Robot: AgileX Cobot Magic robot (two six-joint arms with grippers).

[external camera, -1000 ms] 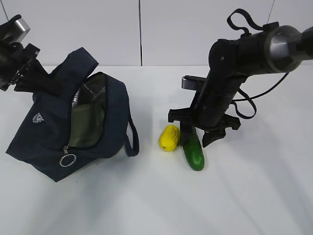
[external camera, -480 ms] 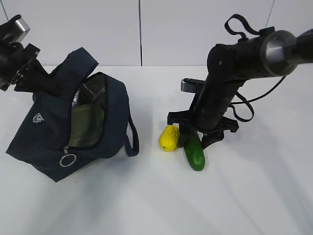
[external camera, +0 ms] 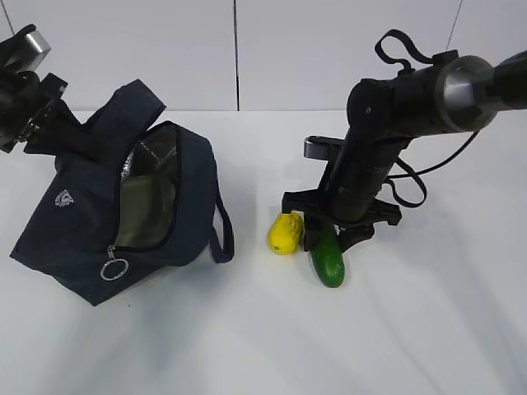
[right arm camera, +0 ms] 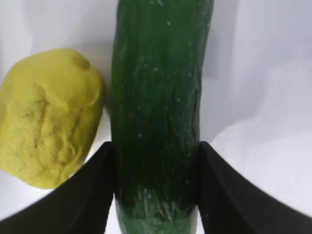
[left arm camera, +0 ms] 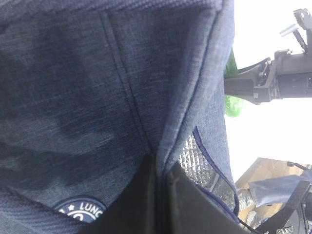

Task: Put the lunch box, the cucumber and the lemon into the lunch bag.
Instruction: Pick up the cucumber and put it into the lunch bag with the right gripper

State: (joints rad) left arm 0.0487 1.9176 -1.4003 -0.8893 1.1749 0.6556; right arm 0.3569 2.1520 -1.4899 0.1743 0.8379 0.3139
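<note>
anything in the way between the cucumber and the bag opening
Only the lemon is visible on the bare table between them. The lemon lies right beside the cucumber on the side toward the lunch bag, whose opening gapes toward it.

Exterior view slants down across the bench (external camera: 247, 346); wrist views sit close, sharing bag (left arm camera: 73, 97) and cucumber (right arm camera: 158, 107).

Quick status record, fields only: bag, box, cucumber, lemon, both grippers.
bag: open on the table, held up by its fabric, silver lining showing
box: green lid visible inside the bag
cucumber: on the table, between the right fingers
lemon: on the table, just beside the cucumber, outside the fingers
left gripper: shut on the bag fabric
right gripper: fingers flank the cucumber; contact looks made, not lifted
</note>
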